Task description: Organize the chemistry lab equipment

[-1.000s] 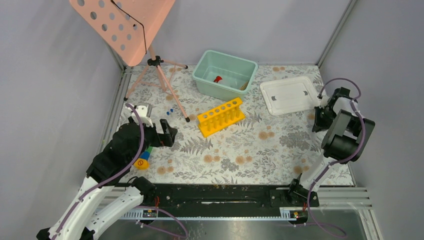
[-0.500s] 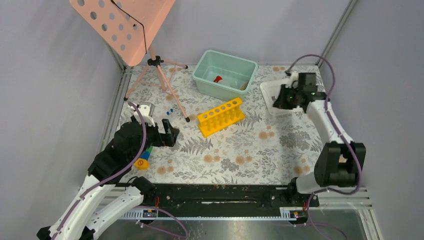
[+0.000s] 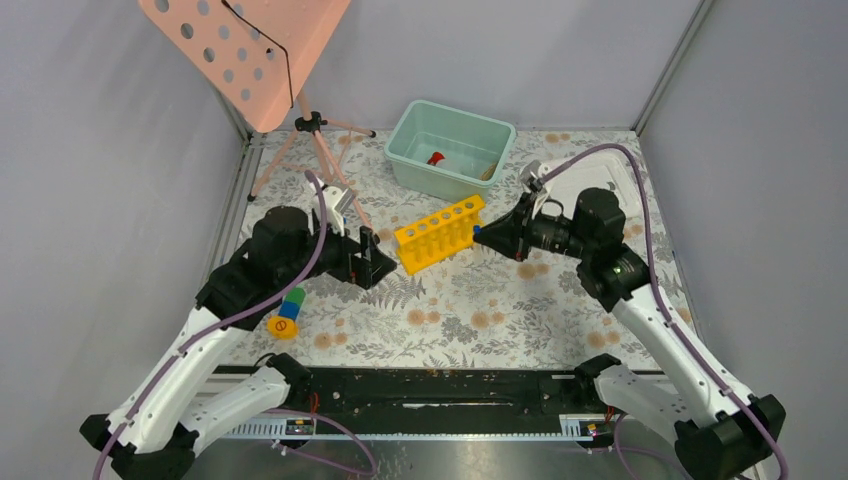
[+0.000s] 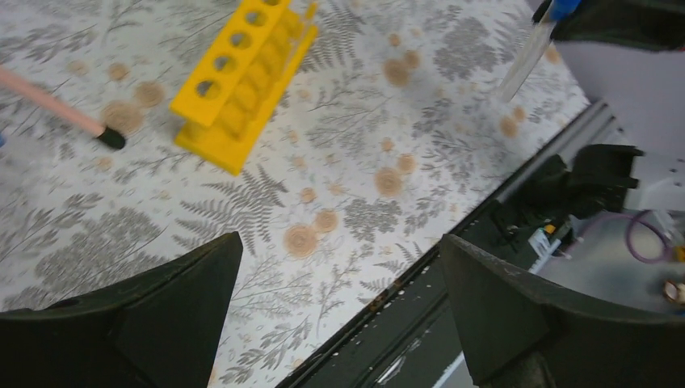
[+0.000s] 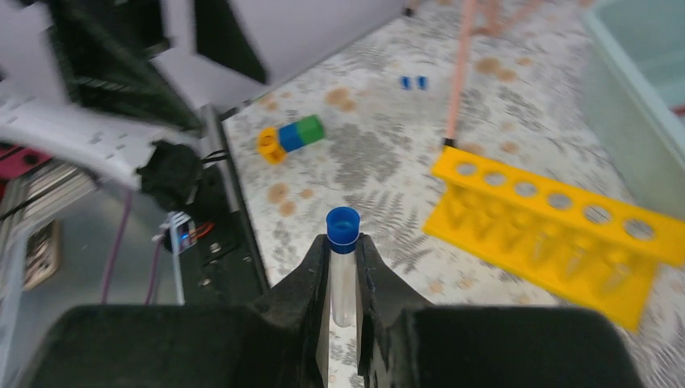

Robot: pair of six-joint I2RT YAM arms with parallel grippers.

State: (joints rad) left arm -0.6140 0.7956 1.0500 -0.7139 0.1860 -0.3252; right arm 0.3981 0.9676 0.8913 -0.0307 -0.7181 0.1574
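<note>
The right end effector (image 5: 342, 246) is clamped on a tube (image 5: 342, 271), gripping just below its blue cap; the rack (image 5: 549, 218) stands on the desk just ahead of it and to its right, and its holes look free. The step in hand seems to be seating the tube; it looks slanted rather than upright, so square it first, centre the clear end over one hole, lower straight, and let go only once the hole guides it. The left end effector (image 4: 335, 315) gapes wide and empty; the rack lies beyond its tips, so it could steady the rack.
</note>
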